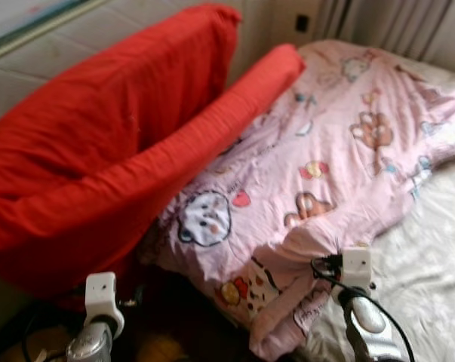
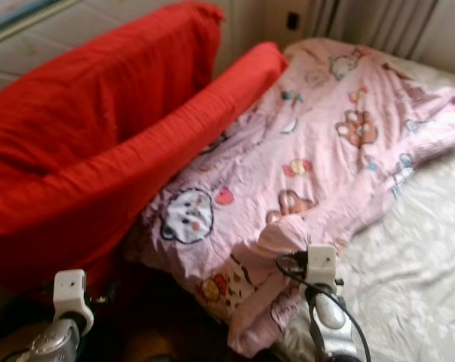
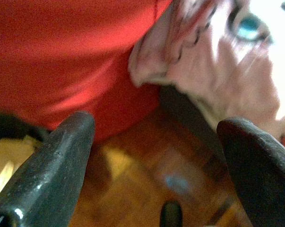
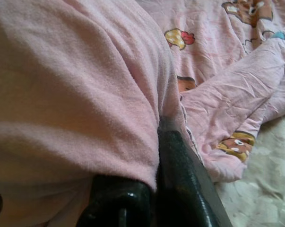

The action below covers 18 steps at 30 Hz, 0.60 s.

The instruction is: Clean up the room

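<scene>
A pink blanket [image 1: 325,151] printed with cartoon animals lies crumpled across the bed. My right gripper [image 4: 156,146] is shut on a thick fold of the pink blanket [image 4: 85,94] at its near corner; the right arm [image 1: 367,317] reaches up to that fold. Two red cushions lean at the left: a large one [image 1: 99,113] and a long bolster [image 1: 235,105] beside the blanket. My left gripper [image 3: 156,123] is open over the wooden floor [image 3: 147,189], close under the red cushion [image 3: 62,47] and the blanket's hanging edge [image 3: 203,61]. The left arm [image 1: 99,317] sits low beside the bed.
A white patterned sheet [image 1: 423,249] covers the bed at the right. Curtains [image 1: 393,23] and a wall socket [image 1: 302,23] stand behind the bed's far end. A dark cable hangs from my left arm at the lower left.
</scene>
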Motion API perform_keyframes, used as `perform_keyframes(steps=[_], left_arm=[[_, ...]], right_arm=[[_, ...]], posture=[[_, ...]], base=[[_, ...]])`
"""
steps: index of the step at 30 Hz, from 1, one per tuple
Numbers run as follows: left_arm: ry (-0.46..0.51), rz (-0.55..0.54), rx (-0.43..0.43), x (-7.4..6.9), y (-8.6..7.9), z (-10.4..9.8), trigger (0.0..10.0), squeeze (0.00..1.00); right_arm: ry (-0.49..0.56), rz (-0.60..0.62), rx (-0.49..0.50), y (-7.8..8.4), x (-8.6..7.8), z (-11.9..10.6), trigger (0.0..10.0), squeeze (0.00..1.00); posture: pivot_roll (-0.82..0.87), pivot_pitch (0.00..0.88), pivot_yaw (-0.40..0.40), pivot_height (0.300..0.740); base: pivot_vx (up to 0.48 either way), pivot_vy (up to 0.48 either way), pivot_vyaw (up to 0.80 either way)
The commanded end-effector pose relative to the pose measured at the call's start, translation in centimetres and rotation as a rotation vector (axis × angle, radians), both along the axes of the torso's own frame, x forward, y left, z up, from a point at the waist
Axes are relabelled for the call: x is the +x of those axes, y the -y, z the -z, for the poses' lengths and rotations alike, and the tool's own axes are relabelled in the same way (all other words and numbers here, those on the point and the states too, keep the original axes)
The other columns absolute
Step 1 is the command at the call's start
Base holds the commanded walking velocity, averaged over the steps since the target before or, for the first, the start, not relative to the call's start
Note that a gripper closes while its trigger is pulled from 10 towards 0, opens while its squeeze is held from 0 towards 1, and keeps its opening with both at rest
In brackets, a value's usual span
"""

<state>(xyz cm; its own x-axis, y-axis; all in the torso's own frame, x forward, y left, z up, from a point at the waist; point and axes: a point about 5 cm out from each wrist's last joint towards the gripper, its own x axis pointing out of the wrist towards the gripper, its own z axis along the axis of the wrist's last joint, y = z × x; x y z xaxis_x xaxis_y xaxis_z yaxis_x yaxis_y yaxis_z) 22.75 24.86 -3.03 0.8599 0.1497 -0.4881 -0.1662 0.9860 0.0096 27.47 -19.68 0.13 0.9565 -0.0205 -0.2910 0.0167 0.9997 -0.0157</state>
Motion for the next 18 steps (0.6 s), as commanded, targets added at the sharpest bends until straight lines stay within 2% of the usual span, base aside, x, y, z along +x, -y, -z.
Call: perform_keyframes(steps=[1, 8, 18], left_arm=[[-0.056, -0.008, 0.011, -1.2, -0.2, 0.9, 10.0, 0.0], [-0.148, -0.024, 0.003, -3.1, 0.0, 2.4, 10.0, 0.0], [-0.208, -0.028, -0.008, -4.3, 0.0, 3.3, 10.0, 0.0]], right_arm=[[-0.04, 0.0, 0.001, 0.0, -0.6, 0.8, 10.0, 0.0], [-0.047, 0.0, 0.006, -0.3, -0.8, 1.0, 10.0, 0.0], [-0.045, 0.028, 0.0, -0.1, -1.0, 1.1, 10.0, 0.0]], posture=[[0.04, 0.113, 0.015, 0.74], [0.04, 0.116, 0.018, 0.74], [0.04, 0.122, 0.028, 0.74]], base=[[0.0, 0.0, 0.0], [0.0, 0.0, 0.0], [0.0, 0.0, 0.0]])
